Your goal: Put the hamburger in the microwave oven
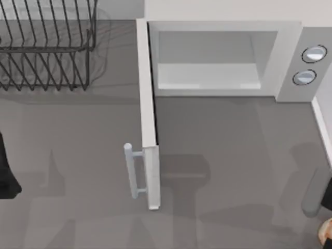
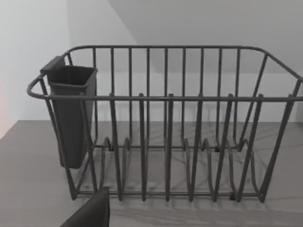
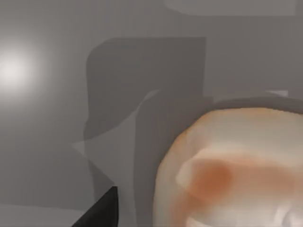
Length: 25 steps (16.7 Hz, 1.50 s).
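Right tool (image 1: pixel 326 207) sits at the near right corner of the surface (image 1: pixel 78 155), mostly cut off by the edge of the top view, with a grey arm segment beside it. Whether its fingers are spread or pinching, I cannot tell. The hamburger (image 1: pixel 327 231) shows as a small orange-tan patch at that same corner, just beside the tool; in the right wrist view it looms very close to the camera, pale with a reddish patch (image 3: pixel 232 175). That closeness suggests the tool is at or around the bun, either gripping it or about to, though contact itself is not visible.

The microwave oven (image 1: pixel 223 26) stands at the far side, right of centre. Its door (image 1: pixel 148 119) is swung fully out toward the near side on its left hinge, with the silver bar handle (image 1: pixel 132 171) facing left, so the pale cavity (image 1: pixel 207 65) lies open to an approach from the near right. Two round knobs (image 1: pixel 309 65) sit on its right panel. The open door forms a wall on the left of the path, which makes the right arm the natural carrier here.

Left tool (image 1: pixel 5 171) is parked at the left edge, well apart from the oven; its wrist view faces the dark wire rack (image 2: pixel 165 132) with a cup holder (image 2: pixel 71 113) at the far left. A dark finger tip (image 2: pixel 92 213) shows there, but its state cannot be told.
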Motion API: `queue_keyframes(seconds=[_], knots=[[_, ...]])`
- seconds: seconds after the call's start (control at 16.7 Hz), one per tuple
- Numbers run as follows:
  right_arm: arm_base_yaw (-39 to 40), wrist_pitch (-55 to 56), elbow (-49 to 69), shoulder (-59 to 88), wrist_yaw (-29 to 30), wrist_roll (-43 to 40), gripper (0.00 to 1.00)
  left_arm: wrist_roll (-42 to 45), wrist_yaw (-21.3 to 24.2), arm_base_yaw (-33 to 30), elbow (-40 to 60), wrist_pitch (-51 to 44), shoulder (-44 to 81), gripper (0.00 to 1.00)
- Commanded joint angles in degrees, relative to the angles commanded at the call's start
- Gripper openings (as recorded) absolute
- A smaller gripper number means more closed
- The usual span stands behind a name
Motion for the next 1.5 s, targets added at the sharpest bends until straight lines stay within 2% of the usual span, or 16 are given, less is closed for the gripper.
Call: queue_keyframes(seconds=[0.42,0.9,0.96,1.2,1.5], knots=[[0.00,0.00,0.00,0.00,0.00,0.00,0.02,0.00,0.00,0.00,0.00,0.00,0.00,1.00],[0.00,0.00,0.00,0.00,0.00,0.00,0.00,0.00,0.00,0.00,0.00,0.00,0.00,1.00],[-0.18,-6.36,2.90,-4.15,-0.66,0.34,0.00,0.00,0.00,0.00,0.00,0.00,0.00,1.00],[-0.20,-10.63,6.25,-5.60,-0.65,0.05,0.00,0.00,0.00,0.00,0.00,0.00,0.00,1.00],[-0.39,-26.37,14.86,-10.37,-0.65,-0.19,0.00,0.00,0.00,0.00,0.00,0.00,0.00,1.00]])
